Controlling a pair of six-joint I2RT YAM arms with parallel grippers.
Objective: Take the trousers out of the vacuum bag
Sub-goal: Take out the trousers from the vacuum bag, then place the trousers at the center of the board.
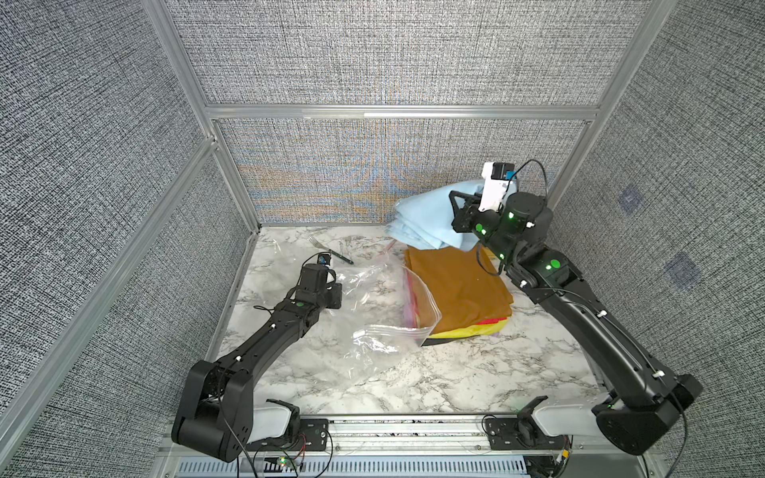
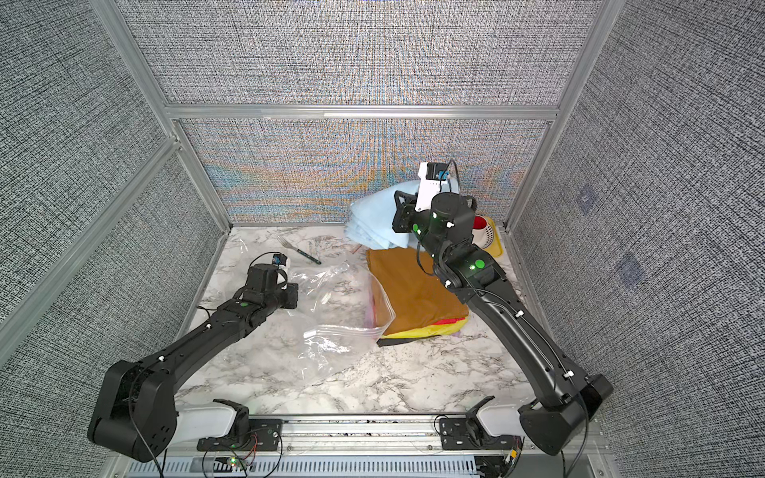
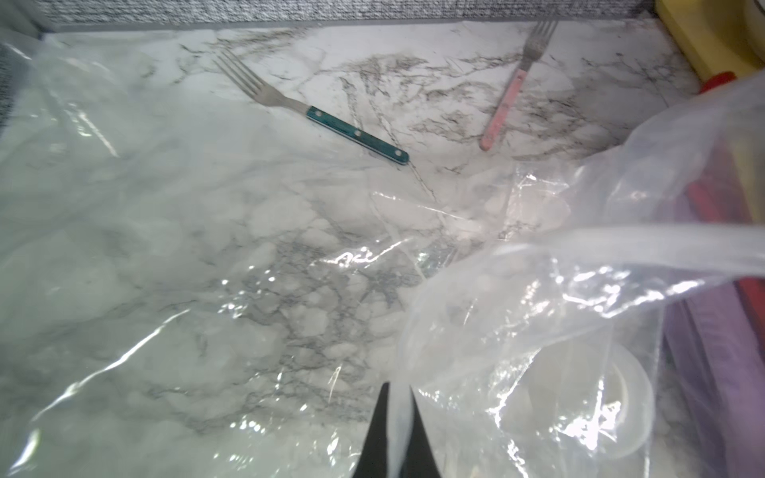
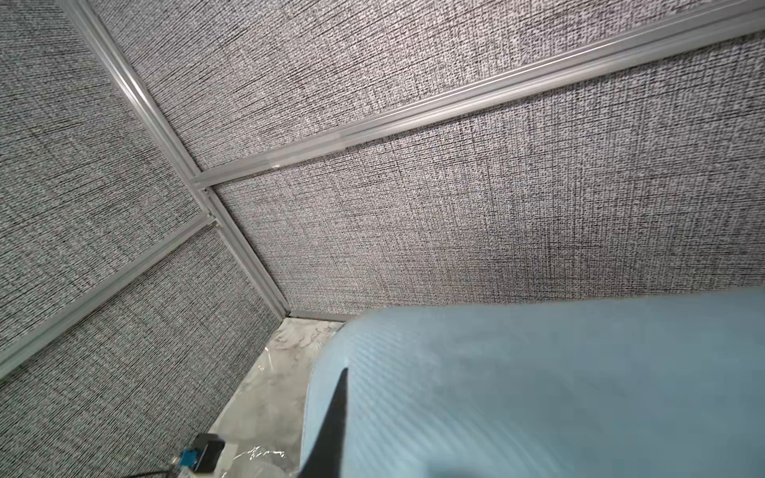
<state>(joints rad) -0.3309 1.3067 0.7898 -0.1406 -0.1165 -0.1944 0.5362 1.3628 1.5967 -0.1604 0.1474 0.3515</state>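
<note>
Hanging light blue trousers [image 1: 418, 225] seem pinched in right gripper [image 1: 456, 202].

Both top views: high over the front edge, looking steeply down at the whole tabletop [image 1: 414, 380], nearly the same coverage. Left wrist camera: low, close over the plastic bag [image 3: 538, 314], facing the back wall [image 3: 289, 8]. Right wrist camera: raised, facing the back-left corner [image 4: 244, 248], blue cloth [image 4: 538, 393] filling the near field.
</note>
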